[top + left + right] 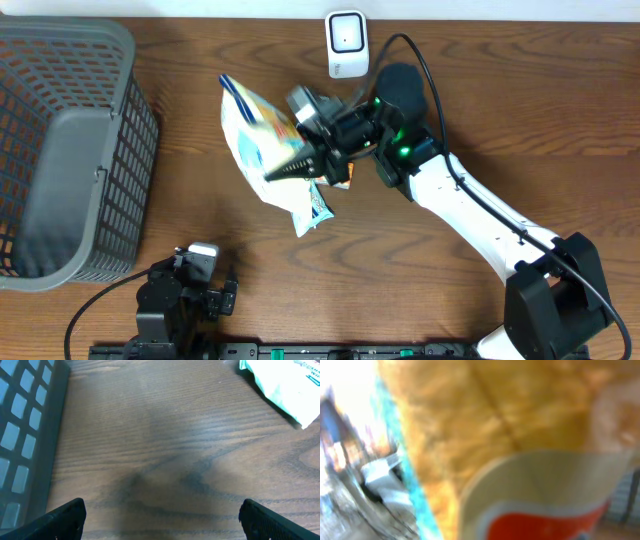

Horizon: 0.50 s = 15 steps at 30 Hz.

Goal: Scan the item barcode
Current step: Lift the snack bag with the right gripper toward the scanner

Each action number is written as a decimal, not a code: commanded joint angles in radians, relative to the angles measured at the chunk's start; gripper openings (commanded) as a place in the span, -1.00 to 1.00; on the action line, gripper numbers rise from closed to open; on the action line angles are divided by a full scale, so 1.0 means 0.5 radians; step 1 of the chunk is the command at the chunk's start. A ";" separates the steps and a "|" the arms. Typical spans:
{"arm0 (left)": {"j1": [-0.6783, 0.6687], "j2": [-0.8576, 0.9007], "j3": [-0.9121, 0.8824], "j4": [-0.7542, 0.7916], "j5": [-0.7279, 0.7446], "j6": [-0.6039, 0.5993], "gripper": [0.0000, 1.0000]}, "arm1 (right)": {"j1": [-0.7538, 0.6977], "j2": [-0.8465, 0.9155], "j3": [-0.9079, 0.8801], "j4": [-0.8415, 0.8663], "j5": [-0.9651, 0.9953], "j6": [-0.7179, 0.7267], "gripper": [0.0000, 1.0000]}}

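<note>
So the wooden table [520,110] is taking up the whole overhead view, and a big grey basket [70,35] is sitting at 9 o'clock, running off the left edge. The right arm [480,215] is reaching in from about 4 o'clock toward the middle, white along most of its length and black at the wrist end, with little green lights glowing there.

The bag [255,135] is held up in the air just 11 o'clock of centre, a crinkly snack bag in white, yellow and blue, stretching from 11 down toward 6. The right pincer [290,168] is clamping tight on its right side, dark fingers pointing toward 8 o'clock. In the right wrist view the bag [495,435] is filling the frame, all blurry orange. I can't tell whether its lower end is touching the table.

The left pincer [162,510] is parked at 7 o'clock with its jaws spread wide, holding nothing, well apart from the bag [285,385].

The small white scanner [346,42] is standing at 12 o'clock, near the bag's upper end.
</note>
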 commanded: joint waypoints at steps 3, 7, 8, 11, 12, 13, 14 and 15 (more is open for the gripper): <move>0.006 -0.005 -0.018 -0.072 0.018 -0.009 0.96 | -0.106 -0.031 0.018 -0.640 0.686 1.949 -0.97; 0.006 -0.005 -0.018 -0.072 0.018 -0.009 0.96 | -0.172 -0.031 0.018 -0.837 0.639 2.589 -0.97; 0.007 -0.005 -0.018 -0.072 0.018 -0.009 0.96 | -0.177 -0.031 0.018 -0.839 0.575 2.627 -0.91; 0.006 -0.005 -0.018 -0.072 0.018 -0.009 0.95 | -0.177 -0.031 0.018 -0.838 0.577 2.760 -0.97; 0.006 -0.005 -0.018 -0.072 0.018 -0.009 0.96 | -0.177 -0.031 0.018 -0.840 0.580 2.835 -0.97; 0.006 -0.005 -0.018 -0.072 0.018 -0.010 0.96 | -0.177 -0.031 0.018 -0.846 0.570 2.911 -0.97; 0.007 -0.005 -0.018 -0.072 0.018 -0.009 0.96 | -0.177 -0.031 0.018 -0.845 0.543 2.972 -0.97; 0.006 -0.005 -0.018 -0.072 0.018 -0.009 0.96 | -0.177 -0.031 0.018 -0.845 0.493 3.049 -0.97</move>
